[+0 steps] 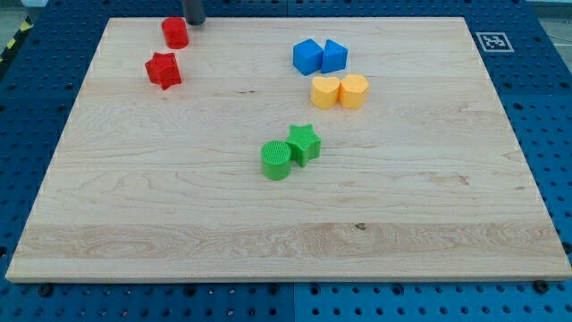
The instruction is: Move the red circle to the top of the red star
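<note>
The red circle [175, 33] already sits just at the red star's [164, 70] twelve o'clock, near the surface's [286, 233] far edge. My tip [194, 23], a bare rod without fingers, stands at the circle's two o'clock. Placement looks finished; next, withdraw cleanly.

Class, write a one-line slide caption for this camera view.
My tip sits just right of the red circle, which lies above the red star.

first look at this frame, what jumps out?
Coloured pairs on a pale board: red circle just above the red star at the view's top left, with my tip right beside the circle. Two blue blocks and two yellow ones sit upper right; green pair centre.
</note>
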